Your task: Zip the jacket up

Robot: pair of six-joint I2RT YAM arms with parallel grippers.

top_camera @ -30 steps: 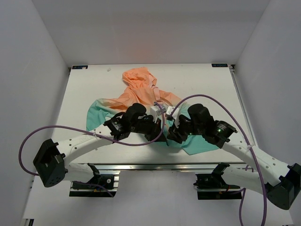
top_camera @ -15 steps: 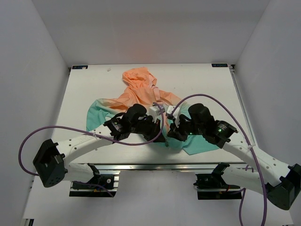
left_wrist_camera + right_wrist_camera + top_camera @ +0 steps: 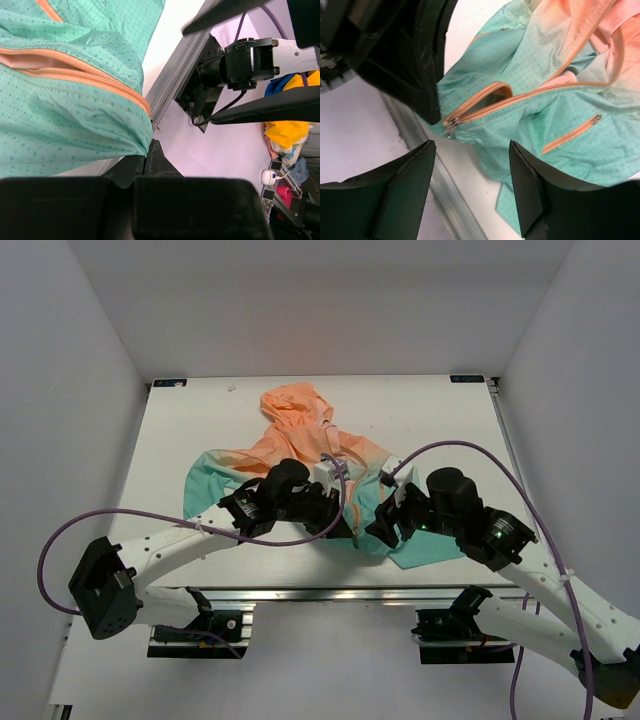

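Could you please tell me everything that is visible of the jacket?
The jacket is thin, dotted fabric, fading from a peach hood to a teal hem. It lies crumpled on the white table, hood toward the far edge. Its orange front zipper is open, the slider at the bottom. A pocket zip is shut. The left gripper pinches the hem.

The left arm (image 3: 170, 542) and right arm (image 3: 560, 585) are showing white curved links with black joints, sitting on black bases (image 3: 100, 588) at the table's (image 3: 190, 420) near edge. Thin purple cables (image 3: 440, 445) are looping along both. The right gripper's (image 3: 470, 190) fingers are looking matte black and wedge-shaped.
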